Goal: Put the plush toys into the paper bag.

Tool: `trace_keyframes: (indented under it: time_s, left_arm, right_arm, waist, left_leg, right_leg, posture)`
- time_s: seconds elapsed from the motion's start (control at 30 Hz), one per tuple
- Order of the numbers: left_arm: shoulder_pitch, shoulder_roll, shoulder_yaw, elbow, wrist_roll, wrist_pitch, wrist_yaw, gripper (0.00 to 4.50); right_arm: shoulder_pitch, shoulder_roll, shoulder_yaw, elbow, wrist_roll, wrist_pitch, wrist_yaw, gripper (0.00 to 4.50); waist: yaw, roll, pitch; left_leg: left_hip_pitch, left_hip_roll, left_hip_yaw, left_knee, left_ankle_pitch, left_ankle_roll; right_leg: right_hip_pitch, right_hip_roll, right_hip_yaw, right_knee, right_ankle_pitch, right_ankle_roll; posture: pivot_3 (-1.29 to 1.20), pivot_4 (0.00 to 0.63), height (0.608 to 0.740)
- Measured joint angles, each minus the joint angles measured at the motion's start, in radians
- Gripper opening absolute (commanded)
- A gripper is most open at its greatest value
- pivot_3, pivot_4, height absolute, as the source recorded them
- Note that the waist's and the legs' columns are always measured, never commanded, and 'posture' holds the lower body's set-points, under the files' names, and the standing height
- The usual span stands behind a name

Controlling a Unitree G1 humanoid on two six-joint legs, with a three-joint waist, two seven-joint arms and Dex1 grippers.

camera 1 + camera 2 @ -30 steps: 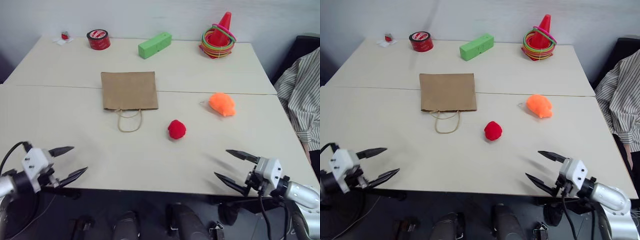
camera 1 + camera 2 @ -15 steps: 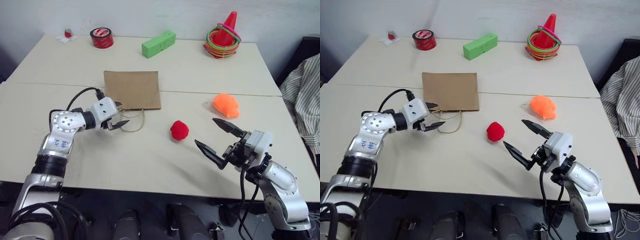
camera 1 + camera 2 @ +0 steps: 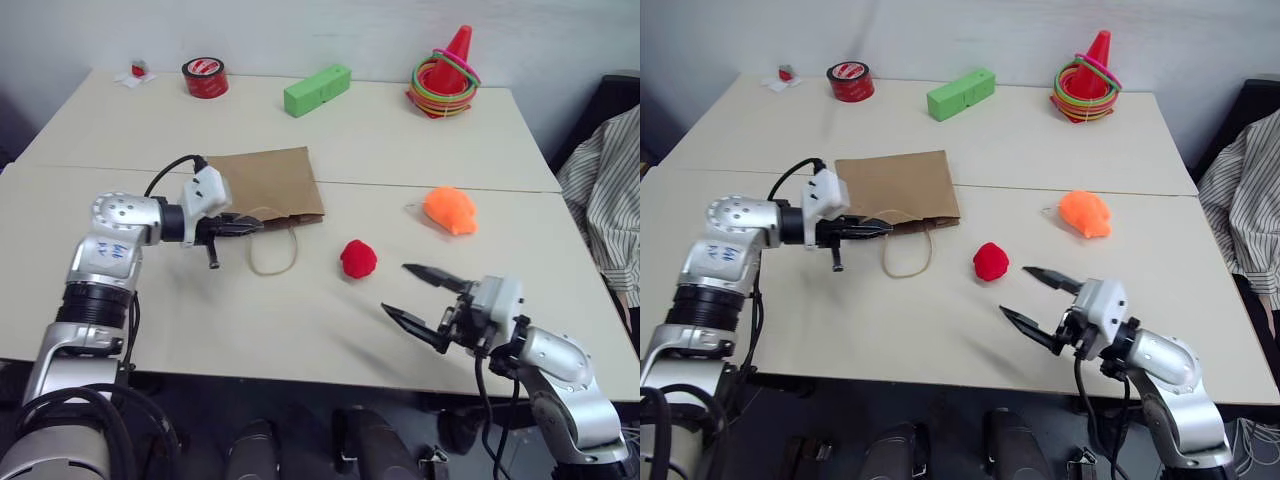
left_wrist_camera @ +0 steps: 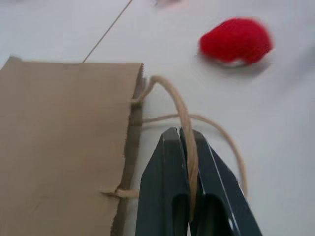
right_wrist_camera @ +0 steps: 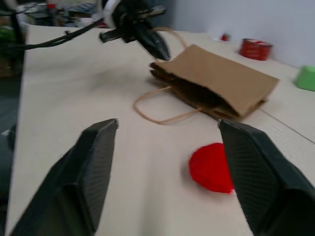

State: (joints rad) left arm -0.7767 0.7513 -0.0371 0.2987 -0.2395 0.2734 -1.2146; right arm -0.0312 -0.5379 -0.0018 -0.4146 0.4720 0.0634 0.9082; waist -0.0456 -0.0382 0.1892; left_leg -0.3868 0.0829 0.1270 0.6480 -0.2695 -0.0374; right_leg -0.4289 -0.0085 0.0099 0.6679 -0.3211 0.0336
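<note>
Now that our left hand [image 4: 186, 147] has pinched shut on the brown paper bag's [image 3: 268, 183] tan cord handle [image 4: 183, 115], we can lift its mouth. Right hand [image 3: 420, 298] spread, narrower than before, just short of the round red plush toy [image 3: 358, 258].

Left gripper [image 4: 184, 147] now pinched on one cord handle [image 4: 184, 118], up from table edge; paper bag [image 3: 268, 184] mouth lifted; right gripper [image 3: 418, 296] narrower, nearer red toy [image 3: 358, 258]

left gripper [image 4: 184, 147]: fingers closed, clamped on upper cord handle [image 4: 183, 118] at paper bag [image 3: 262, 186] mouth, arm bent, pointed sideways | right gripper [image 3: 422, 297]: fingers spread, nothing held, hovered near-right of bag
</note>
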Motion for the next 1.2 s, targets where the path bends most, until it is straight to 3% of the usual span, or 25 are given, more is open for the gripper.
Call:
trace_keyframes:
  time_s: [0.13,0.23,0.4,0.63,0.93,1.2]
  left_arm:
    - [0.053,0.045,0.084,-0.193,-0.147,0.201,-0.017,0.0]
    - [0.09,0.05,0.145,-0.298,-0.252,0.348,0.02,0.0]
    - [0.115,0.06,0.218,-0.415,-0.382,0.51,0.074,0.0]
    - [0.164,0.068,0.264,-0.535,-0.524,0.654,0.134,0.0]
    - [0.147,0.062,0.366,-0.537,-0.686,0.754,0.23,0.0]
    - [0.16,0.057,0.383,-0.437,-0.668,0.693,0.264,0.0]
  right_arm:
    - [-0.177,0.064,0.131,0.077,-0.053,0.048,0.004,1.04]
    - [-0.295,0.173,0.232,0.193,-0.113,0.049,-0.009,0.06]
    - [-0.458,0.337,0.348,0.408,-0.232,0.048,-0.061,0.06]
    - [-0.6,0.5,0.374,0.69,-0.373,0.015,-0.215,0.06]
    - [-0.664,0.541,0.393,0.92,-0.537,-0.019,-0.356,0.06]
    - [-0.619,0.499,0.435,0.846,-0.553,-0.03,-0.236,0.06]
  waist:
    - [-0.01,0.0,0.0]
    - [-0.011,0.0,0.0]
    - [-0.012,0.0,0.0]
    - [-0.016,-0.001,0.0]
    - [-0.02,-0.001,0.0]
    - [-0.036,-0.001,0.0]
  left_leg:
    - [0.002,0.0,-0.003,0.001,0.001,-0.001]
    - [0.001,0.0,-0.005,0.001,0.001,-0.001]
    - [0.001,0.001,-0.005,0.001,0.002,-0.003]
    - [0.0,0.002,-0.005,0.001,0.002,-0.003]
    - [0.001,0.002,-0.006,0.001,0.002,-0.004]
    - [0.001,0.002,-0.006,0.0,0.002,-0.005]
  right_leg:
    - [0.0,-0.001,0.0,0.006,-0.003,-0.001]
    - [0.0,0.0,-0.001,0.008,-0.003,-0.002]
    - [-0.001,-0.001,-0.001,0.009,-0.003,-0.002]
    - [-0.001,-0.002,0.0,0.009,-0.003,-0.003]
    - [-0.001,-0.002,-0.001,0.009,-0.004,-0.003]
    - [-0.001,-0.002,-0.001,0.009,-0.004,-0.003]
  posture:
    - [0.0,0.15,0.74]
    - [0.0,0.15,0.74]
    - [0.0,0.15,0.74]
    - [0.0,0.15,0.74]
    - [0.0,0.15,0.74]
    - [0.0,0.15,0.74]
